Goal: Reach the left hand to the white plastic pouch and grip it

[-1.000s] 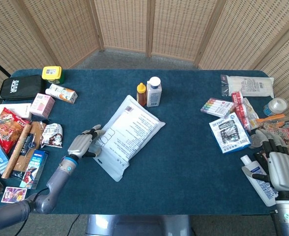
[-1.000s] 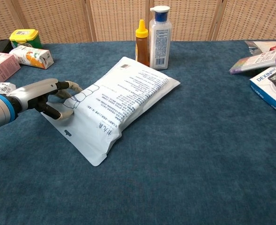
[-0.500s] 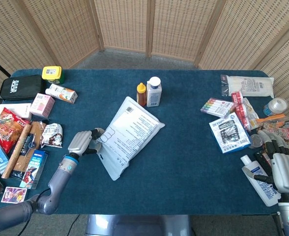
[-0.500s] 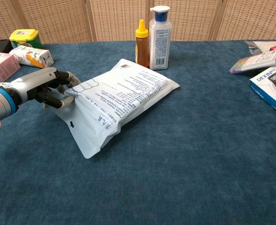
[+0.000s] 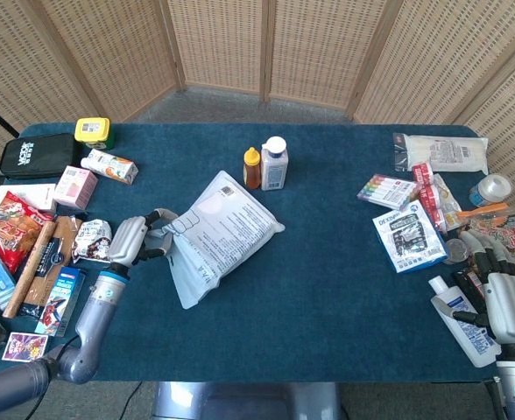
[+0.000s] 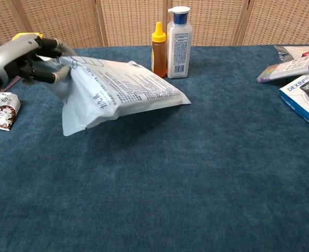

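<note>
The left hand has its fingers curled around one end of the white plastic pouch, which hangs tilted, its far end just in front of the honey bottle and seemingly touching the desk; the film looks soft, slick and limp, the filling light but shifty, so the flat sealed edge seems the best hold; the right hand rests spread, well away from the honey bottle

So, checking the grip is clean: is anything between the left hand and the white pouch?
Nothing visible. The left hand already grips the pouch at its near corner, with that end lifted off the table and nothing wedged between them.
</note>
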